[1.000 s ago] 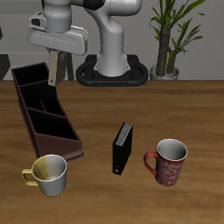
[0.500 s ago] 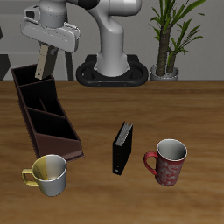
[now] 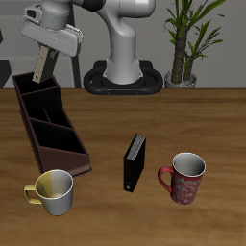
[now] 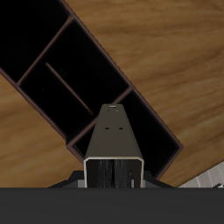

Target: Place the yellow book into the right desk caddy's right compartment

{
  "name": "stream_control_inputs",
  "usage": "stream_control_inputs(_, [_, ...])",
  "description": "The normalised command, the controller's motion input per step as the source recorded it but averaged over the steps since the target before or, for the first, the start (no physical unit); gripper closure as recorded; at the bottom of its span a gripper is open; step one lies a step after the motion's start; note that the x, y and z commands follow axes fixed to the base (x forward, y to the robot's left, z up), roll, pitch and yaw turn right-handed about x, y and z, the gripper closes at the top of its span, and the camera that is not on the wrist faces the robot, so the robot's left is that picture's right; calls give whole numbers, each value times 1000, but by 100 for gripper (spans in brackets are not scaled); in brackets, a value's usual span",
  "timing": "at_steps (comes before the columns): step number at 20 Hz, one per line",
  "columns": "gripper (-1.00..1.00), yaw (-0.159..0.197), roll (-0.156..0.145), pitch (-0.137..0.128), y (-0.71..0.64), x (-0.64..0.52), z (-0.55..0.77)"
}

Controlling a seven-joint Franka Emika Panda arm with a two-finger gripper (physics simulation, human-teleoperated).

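The brown desk (image 3: 192, 115) looks like smooth wood with grain lines. The long dark brown box (image 3: 48, 125) looks matt.

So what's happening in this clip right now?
The robot's gripper is carrying the yellow book, held upright and hanging down from its fingers, above the far end of the right desk caddy. In the wrist view the book sits over the caddy's end section, not yet lowered in. A black book, a red mug and a yellowish mug stand on the table untouched.
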Motion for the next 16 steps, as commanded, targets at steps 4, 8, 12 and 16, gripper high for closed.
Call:
stream_control_inputs(4, [100,12,-53,-11,-274,-86,23])
stream_control_inputs(8, [100,1,-87,4,-406,-12,-42])
stream_control_inputs(12, [100,-13,-34,6,-154,7,-93])
stream_control_inputs(16, [100,-12,5,17,58,31,-142])
